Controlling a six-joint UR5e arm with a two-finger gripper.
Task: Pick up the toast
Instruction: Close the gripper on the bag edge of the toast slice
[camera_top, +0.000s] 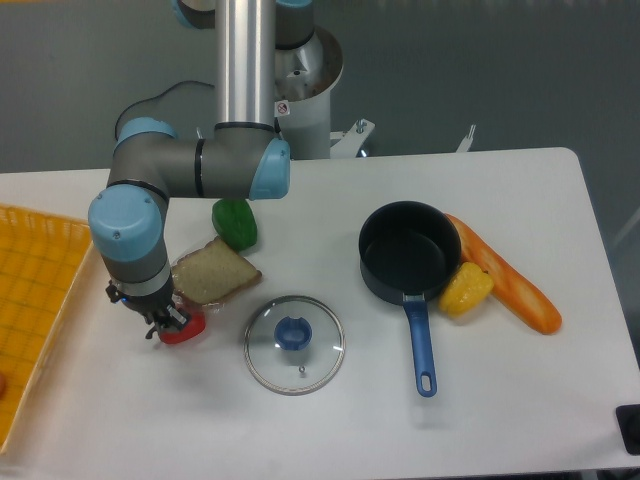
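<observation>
1. Low over the white table (500, 420), near its left side, hangs the robot's small black two-finger gripper (160, 325).
2. Its tips are dark and tiny, and the grey and blue arm (135, 235) covers part of them. I cannot tell how wide they are apart.
3. Right under the gripper, and touching it or almost touching it, is a little round red thing (186, 327). I cannot tell if the gripper is holding it.
4. Just up and to the right of the gripper lies the toast (215, 272), a flat, square slice of tan bread with a brown crust. It rests flat on the table. Its near corner is right next to the gripper and the red thing.
5. Past the toast, further from the gripper, sits a shiny green pepper-like toy (235, 222).
6. To the right of the gripper, close by, lies a round clear glass lid with a blue knob (294, 343).
7. Far off to the right are a dark blue pot with a long blue handle (408, 258), a yellow toy food (466, 288) and a long orange bread loaf (505, 275).
8. On the gripper's other side is a yellow tray with a grid pattern (35, 290).
9. The toast is not picked up yet.
10. I think the gripper must move over the toast, grab it and lift it. All that is left to do.
</observation>
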